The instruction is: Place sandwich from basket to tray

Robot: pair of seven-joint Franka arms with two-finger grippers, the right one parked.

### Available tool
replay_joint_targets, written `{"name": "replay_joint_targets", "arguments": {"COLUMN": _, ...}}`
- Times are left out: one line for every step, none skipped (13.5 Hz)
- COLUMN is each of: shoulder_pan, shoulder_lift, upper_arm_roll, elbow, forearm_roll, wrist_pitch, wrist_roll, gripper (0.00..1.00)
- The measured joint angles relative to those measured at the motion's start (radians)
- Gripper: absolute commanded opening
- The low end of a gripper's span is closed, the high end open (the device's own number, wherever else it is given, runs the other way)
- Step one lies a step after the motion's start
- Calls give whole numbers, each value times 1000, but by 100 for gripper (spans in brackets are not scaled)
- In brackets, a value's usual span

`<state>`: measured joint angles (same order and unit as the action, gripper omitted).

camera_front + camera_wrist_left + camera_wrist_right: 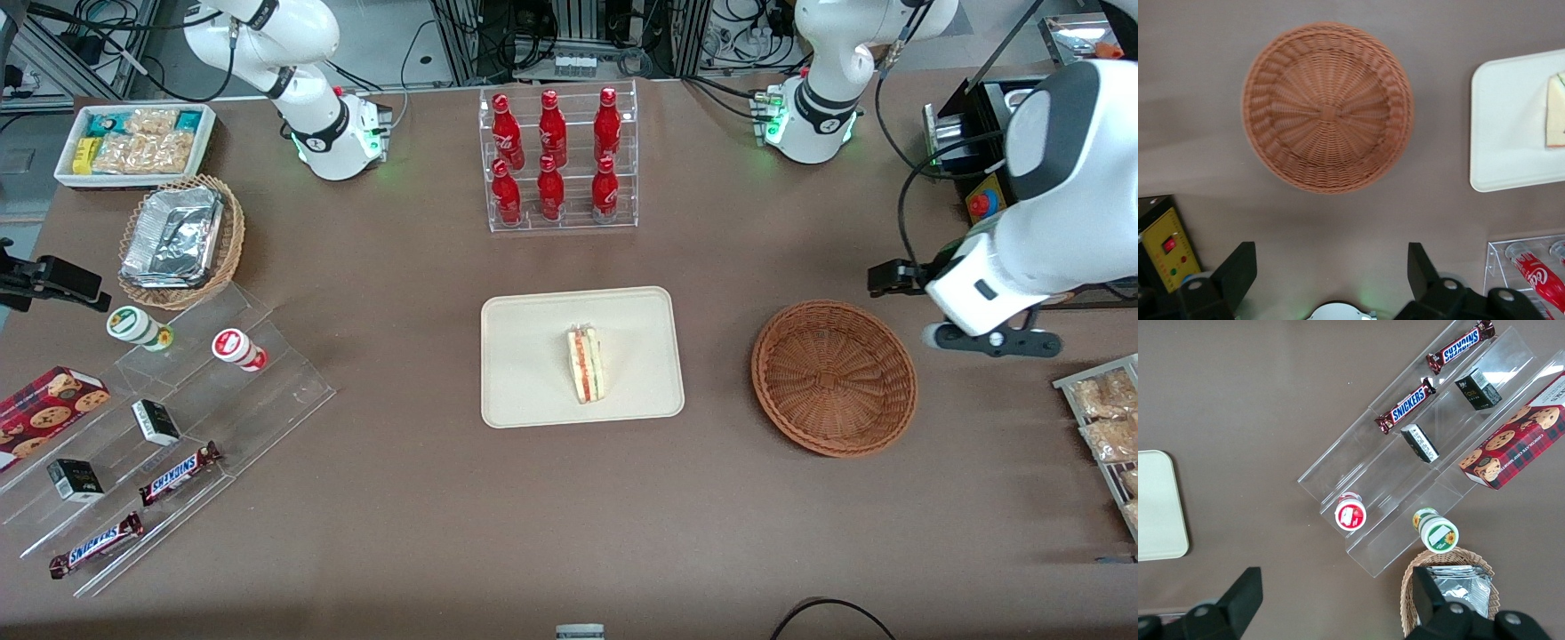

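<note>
The cream tray [533,373] lay at the middle of the brown surface [427,524], with the empty wicker basket [834,377] beside it toward the working arm's end. The gripper [1331,277] hung above the surface near the basket's rim, its fingers [1238,270] spread and holding nothing. The sandwich [586,364] rested on the tray near its centre, so the transfer appeared complete.

The front view looks down steeply from high above the whole surface [569,533]. The left wrist view looks straight down, closer, from above the gripper [1331,280], whose fingers [1238,270] stand apart. Both views share the basket [834,378] and the tray [533,356].
</note>
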<state>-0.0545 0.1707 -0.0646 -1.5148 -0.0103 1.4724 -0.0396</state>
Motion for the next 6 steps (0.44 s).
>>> {"name": "replay_joint_targets", "arguments": {"shoulder_pan": 6, "shoulder_lift": -11, "upper_arm_roll": 19, "elbow": 0, "forearm_roll": 1, "wrist_pitch": -1, "wrist_roll": 2, "gripper": 100}}
{"name": "replay_joint_targets", "arguments": {"shoulder_pan": 10, "shoulder_lift": -21, "upper_arm_roll": 42, "elbow": 0, "forearm_roll": 1, "wrist_pitch": -1, "wrist_roll": 4, "gripper": 100}}
{"name": "replay_joint_targets", "arguments": {"shoulder_pan": 12, "shoulder_lift": -28, "upper_arm_roll": 62, "elbow": 1, "forearm_roll": 1, "wrist_pitch": -1, "wrist_roll": 6, "gripper": 100}}
{"name": "replay_joint_targets", "arguments": {"shoulder_pan": 14, "shoulder_lift": -35, "upper_arm_roll": 78, "elbow": 3, "forearm_roll": 1, "wrist_pitch": -1, "wrist_roll": 7, "gripper": 100}}
{"name": "replay_joint_targets", "arguments": {"shoulder_pan": 15, "shoulder_lift": -40, "upper_arm_roll": 90, "elbow": 6, "forearm_roll": 1, "wrist_pitch": -1, "wrist_roll": 7, "gripper": 100}}
{"name": "replay_joint_targets", "arguments": {"shoulder_pan": 15, "shoulder_lift": -44, "upper_arm_roll": 101, "elbow": 10, "forearm_roll": 1, "wrist_pitch": -1, "wrist_roll": 7, "gripper": 100}}
